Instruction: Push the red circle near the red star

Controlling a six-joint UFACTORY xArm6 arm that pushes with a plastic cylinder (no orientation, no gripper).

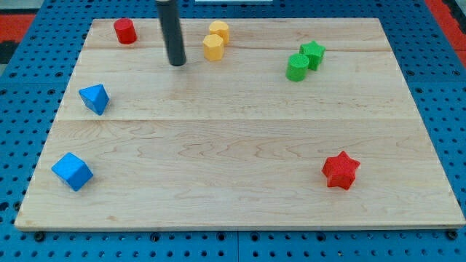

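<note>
Clearly, little of the task is done, as far as the single camera view shows. The red circle (125, 30) is seen at the view's top left corner of the table (233, 211), close to the upper edge, while the red star (341, 170) lies toward the view's bottom right. The two red blocks are well apart, almost across the whole diagonal of the table, so the circle cannot yet be called near the star.

The end effector is a plain dark rod with no jaws, so no open or closed state applies and nothing is gripped. My tip (177, 64) is set down on the table to the view's right of the red circle and slightly lower; a gap is seen between them, so no contact is made. Just to the right of the tip, two yellow blocks (215, 40) are stacked closely, one behind the other, their shapes not clearly made out. Further right, a green star (313, 52) is touching or almost touching a rounded green block (297, 67). Two blue blocks (94, 98) (72, 172) are placed along the view's left side.

It is judged that nearly everything is left: the tip must be brought to the upper left side of the circle, and a long diagonal push is needed. The middle of the table along that line is unobstructed.
</note>
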